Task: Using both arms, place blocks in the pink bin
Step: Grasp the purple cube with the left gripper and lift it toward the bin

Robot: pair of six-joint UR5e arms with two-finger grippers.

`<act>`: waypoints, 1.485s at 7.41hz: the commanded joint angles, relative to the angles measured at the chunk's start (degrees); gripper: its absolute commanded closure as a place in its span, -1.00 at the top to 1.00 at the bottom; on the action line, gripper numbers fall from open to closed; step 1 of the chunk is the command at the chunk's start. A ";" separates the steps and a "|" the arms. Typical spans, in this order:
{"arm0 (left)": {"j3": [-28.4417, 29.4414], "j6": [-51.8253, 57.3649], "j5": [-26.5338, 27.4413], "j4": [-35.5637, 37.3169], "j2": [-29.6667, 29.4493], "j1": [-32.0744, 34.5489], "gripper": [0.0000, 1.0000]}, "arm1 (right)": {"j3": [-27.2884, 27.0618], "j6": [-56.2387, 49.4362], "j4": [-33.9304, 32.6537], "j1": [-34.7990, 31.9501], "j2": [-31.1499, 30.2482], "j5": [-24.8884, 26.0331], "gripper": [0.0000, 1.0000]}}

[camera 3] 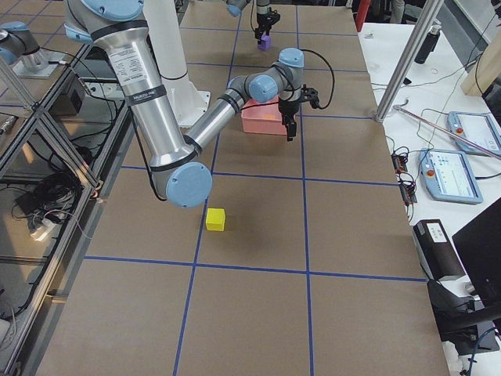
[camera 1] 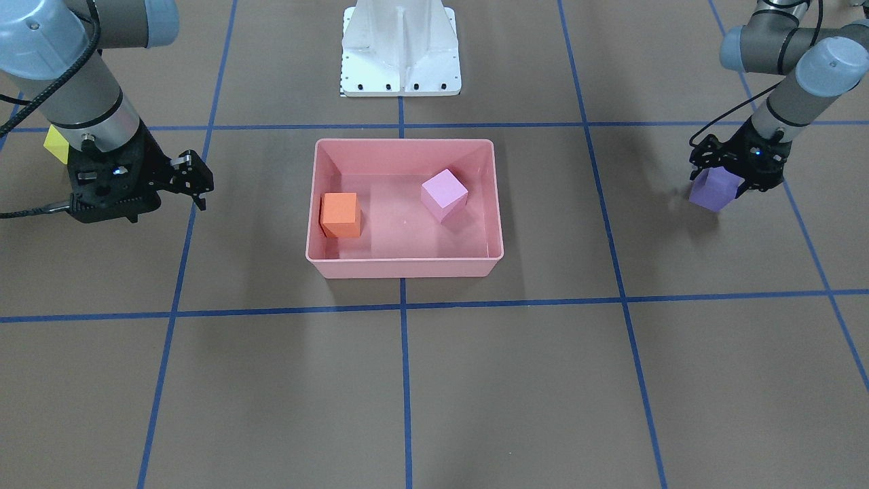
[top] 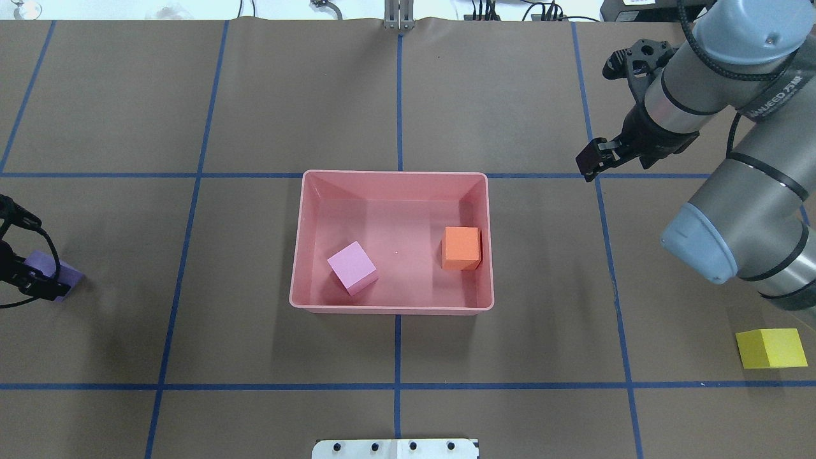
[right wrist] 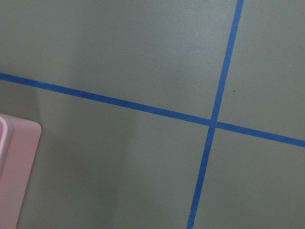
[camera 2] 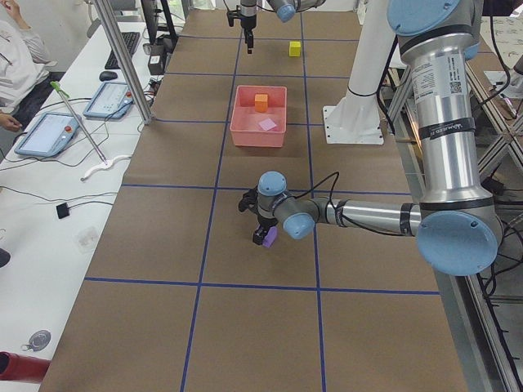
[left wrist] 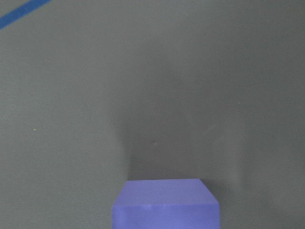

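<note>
A black band around the right arm point(top: 733, 185) carries white lettering, seen from overhead, but it is too small to read reliably. From the side views, each arm's silver upright section has a printed label, also too small to read. The left arm point(camera 2: 441, 122) shows this best.

The left gripper point(camera 1: 736, 178) points down with its fingers point(camera 1: 699, 166) open on opposite sides of the purple block point(camera 1: 713, 190). This block is well away from the pink bin point(top: 306, 242), out on the robot's left side of it. Whether the block rests on the brown tabletop point(top: 510, 350) or is just off it cannot be told.

The right gripper point(top: 591, 160) hangs above the tabletop beyond the bin's far corner on the robot's right, over a crossing of blue tape lines point(right wrist: 212, 123). Nothing is between its fingers, and they are wide open.

Inside the bin, the orange block point(top: 462, 248) sits on the floor close against the wall on the robot's right. The light pink block point(top: 352, 268) also lies in the bin, turned askew, towards the robot's left and near the wall closest to the white base mount point(camera 1: 400, 47).

The yellow block point(top: 771, 349) lies on the tabletop well away from the bin, on the robot's right and nearer the base than the bin.
</note>
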State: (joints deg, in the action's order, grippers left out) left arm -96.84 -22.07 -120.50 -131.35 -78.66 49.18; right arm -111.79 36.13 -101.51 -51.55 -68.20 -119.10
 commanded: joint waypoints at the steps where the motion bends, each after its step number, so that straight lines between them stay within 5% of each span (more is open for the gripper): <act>1: 0.61 -1.21 -0.08 -0.05 -0.97 -0.14 -0.14 | -0.09 -1.40 0.00 -0.83 -0.87 -0.60 1.00; 3: -4.38 -2.09 -3.49 4.13 -2.11 -0.05 -0.57 | -0.01 -9.18 0.00 -5.29 -4.37 -3.67 1.00; 5: -16.21 -6.19 -4.21 23.56 -8.92 0.12 -0.58 | -0.01 -18.07 0.00 -8.38 -9.81 -3.69 1.00; 6: -19.84 -11.19 -4.21 34.99 -17.41 0.04 -0.58 | 0.08 -20.63 2.26 -9.35 -12.98 -3.86 1.00; 8: -19.62 -19.90 -4.04 51.73 -35.95 -3.45 -0.56 | 0.52 -20.75 14.36 -9.71 -22.10 -5.70 1.00; 11: -11.21 -34.49 -1.77 54.53 -52.07 -13.04 -0.49 | 0.87 -20.31 21.36 -9.71 -29.35 -6.06 1.00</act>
State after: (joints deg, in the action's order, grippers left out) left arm -112.13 -50.79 -123.59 -77.70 -123.88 39.63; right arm -111.05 15.65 -82.19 -61.20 -95.18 -125.02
